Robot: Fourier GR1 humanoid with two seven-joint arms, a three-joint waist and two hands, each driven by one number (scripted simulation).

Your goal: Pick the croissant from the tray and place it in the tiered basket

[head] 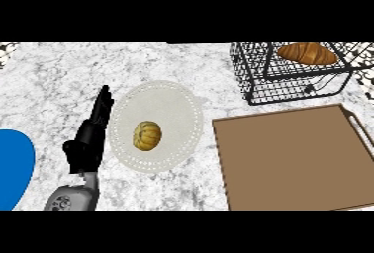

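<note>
Head view, looking steeply down on a white-and-grey marbled stone counter.

Lying in the top tier of a black wire tiered basket at the upper right: a golden-brown, curved croissant, resting inside the wire walls.

Sitting just below the basket, at the right: a flat brown rectangular tray with a raised rim and a handle slot on its right side, nothing showing on its surface.

Standing left of the tray, near the middle: a round white plate with a beaded edge, looking taller than wide, carrying a small yellow-brown ribbed bun-like pastry close to its centre.

Showing along the plate's left rim: the black left hand on its grey forearm, coming up from the lower edge, fingers stretched straight and pointing toward the far side of the counter, holding nothing, just beside the plate's edge; touching it or not cannot be told.

Cutting in at the left edge: part of a blue rounded shape, well apart from the basket.

Right hand not appearing anywhere.
</note>
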